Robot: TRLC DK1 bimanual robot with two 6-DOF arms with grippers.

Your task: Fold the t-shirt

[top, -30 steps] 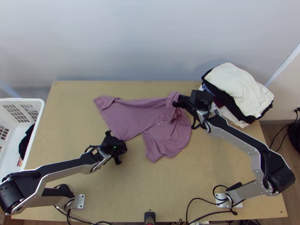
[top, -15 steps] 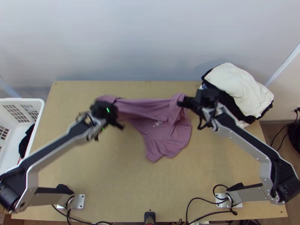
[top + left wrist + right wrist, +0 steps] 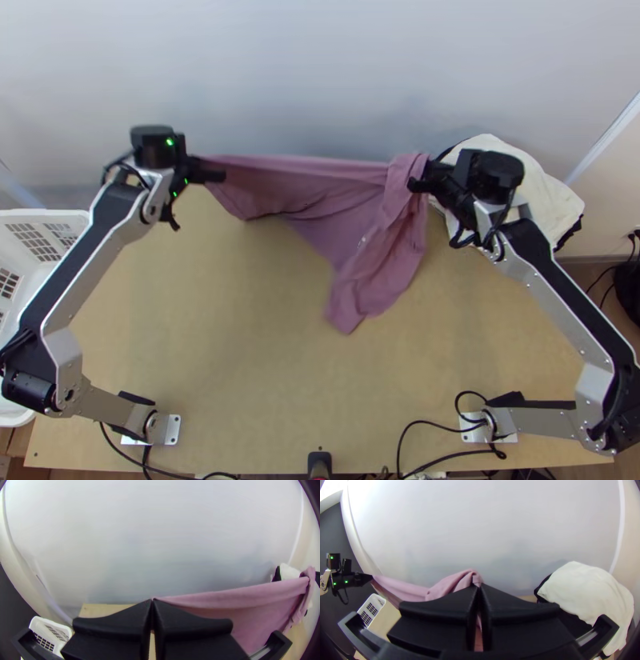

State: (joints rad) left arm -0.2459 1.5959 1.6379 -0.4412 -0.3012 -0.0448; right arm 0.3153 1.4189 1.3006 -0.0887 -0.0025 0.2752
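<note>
One mauve t-shirt (image 3: 316,190), pinched by left tool (image 3: 152,600) and right tool (image 3: 479,585), hangs between them, partly bunched; lifting under way, spreading and folding apparently outstanding.

The T-shirt (image 3: 320,196), mauve-pink with a small pale print, is stretched between two raised parts, at ten o'clock and between one and two from the top view's centre. Its upper edge is nearly straight; gathered folds descend from the latter towards half past five.
</note>
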